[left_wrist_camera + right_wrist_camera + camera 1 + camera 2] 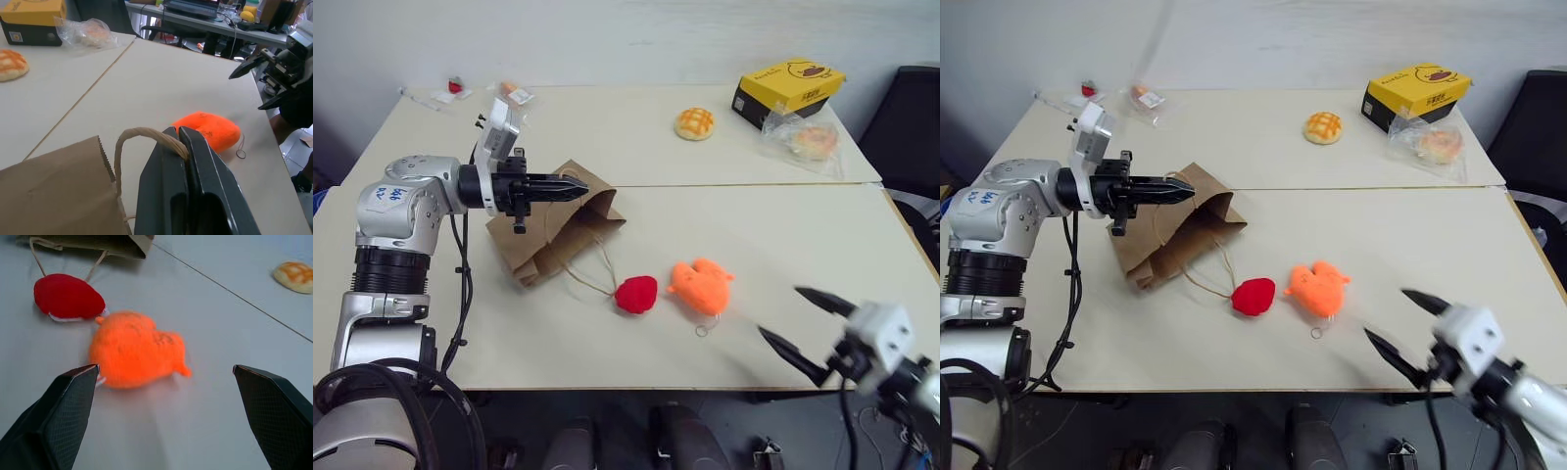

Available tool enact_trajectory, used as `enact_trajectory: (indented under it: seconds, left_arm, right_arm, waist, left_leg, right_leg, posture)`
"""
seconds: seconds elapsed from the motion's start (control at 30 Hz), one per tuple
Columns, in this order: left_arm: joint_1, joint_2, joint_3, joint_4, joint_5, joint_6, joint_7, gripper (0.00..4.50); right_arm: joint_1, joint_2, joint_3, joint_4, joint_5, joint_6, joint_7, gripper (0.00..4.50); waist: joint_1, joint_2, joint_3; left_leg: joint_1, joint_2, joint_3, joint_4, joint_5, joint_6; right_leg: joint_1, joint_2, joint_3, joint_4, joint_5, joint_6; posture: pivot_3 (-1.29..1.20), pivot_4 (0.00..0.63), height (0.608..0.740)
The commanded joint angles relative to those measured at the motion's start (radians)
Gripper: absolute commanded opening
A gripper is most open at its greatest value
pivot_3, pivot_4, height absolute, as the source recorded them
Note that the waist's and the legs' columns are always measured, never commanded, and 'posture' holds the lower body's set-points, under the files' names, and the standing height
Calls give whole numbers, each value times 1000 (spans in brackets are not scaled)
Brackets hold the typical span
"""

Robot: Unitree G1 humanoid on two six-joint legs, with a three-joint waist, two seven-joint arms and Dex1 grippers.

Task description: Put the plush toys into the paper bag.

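The brown paper bag (558, 235) lies on its side on the table's left part, mouth toward the toys. My left gripper (578, 184) is shut on the bag's upper cord handle (142, 133), pinching the loop between its fingertips. A second handle loop trails on the table toward the red plush toy (635, 294). Just right of the red toy lies the orange plush toy (701, 285) with a small metal ring (702, 330). My right gripper (788, 318) hangs open near the table's front right edge, short of the orange toy (134, 355), with nothing between its fingers.
A checkered yellow bun (694, 123), a yellow cardboard box (790, 88) and a clear plastic bag (811, 142) sit at the back right. Small packets (514, 93) lie at the back left. A black chair (911, 108) stands past the table's right edge.
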Motion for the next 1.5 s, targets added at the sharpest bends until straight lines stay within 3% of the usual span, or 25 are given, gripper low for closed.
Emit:
enact_trajectory:
  seconds: [0.03,0.23,0.27,0.43,0.6,0.7,0.77,0.87,1.0,1.27,1.5]
  left_arm:
    - [-26,12,20,-14,3,-7,-9,0]
    - [-25,21,24,-25,3,5,-8,0]
    - [-24,22,24,-27,4,7,-8,0]
    - [-24,28,22,-34,7,10,-12,0]
    - [-41,27,17,-25,8,15,-23,0]
    - [-68,13,34,-20,-22,51,-25,0]
    - [-82,17,35,-26,-43,93,-43,0]
    - [-95,24,27,-17,-36,108,-61,0]
    - [-111,24,33,-2,-45,137,-76,0]
    - [-139,18,33,0,-60,243,-72,0]
    - [-137,1,42,-23,-88,314,-50,0]
  right_arm:
    - [-85,-46,106,-20,-38,141,-59,4472]
    - [-258,-42,237,29,-28,342,-121,4472]
    - [-277,-40,258,39,-39,359,-130,4303]
    - [-324,-66,331,68,-46,418,-114,2863]
    - [-390,-80,328,94,-36,348,-56,1269]
    - [-452,-68,290,86,59,369,5,366]
    - [-503,-44,282,75,133,402,30,5]
    - [-611,-16,336,76,186,434,55,5]
    - [-776,103,444,144,189,481,6,5]
    - [-1000,360,653,444,2,397,-97,5]
    - [-1103,547,727,701,-117,300,-155,5]
  waist:
    - [14,0,0]
    - [27,0,0]
    - [28,0,0]
    - [21,0,0]
    - [17,0,0]
    - [19,0,0]
    - [17,0,0]
    - [15,0,0]
    - [13,0,0]
    - [3,-1,0]
    - [-19,-1,0]
  left_leg:
    - [-1,0,0,0,0,0]
    - [-14,-1,-3,7,-1,1]
    - [-14,-1,-3,7,-1,1]
    - [-14,-1,-3,7,-1,2]
    - [-13,-1,-3,7,-1,2]
    - [-13,-1,-3,7,-1,2]
    - [-14,-1,-3,7,-1,2]
    - [-13,-1,-3,7,-1,2]
    - [-14,0,-3,7,-1,2]
    - [-21,-1,-2,9,-1,1]
    - [-21,-1,-2,8,0,0]
  right_leg:
    - [-1,0,0,0,0,0]
    - [-8,-1,-2,-1,0,1]
    - [-8,-1,-2,-1,0,1]
    - [-8,-1,-2,0,0,1]
    - [-8,-1,-2,0,0,1]
    - [-8,-1,-2,0,0,0]
    - [-8,-1,-2,0,0,1]
    - [-8,-1,-2,1,0,1]
    - [-9,0,-2,2,0,1]
    - [-19,-1,-1,10,0,1]
    - [-20,-2,-2,11,0,1]
  posture:
    - [0,150,740]
    - [0,150,740]
    - [0,150,740]
    - [0,150,740]
    - [0,150,740]
    - [0,150,740]
    - [0,150,740]
    - [0,150,740]
    - [0,150,740]
    - [0,150,740]
    - [0,150,740]
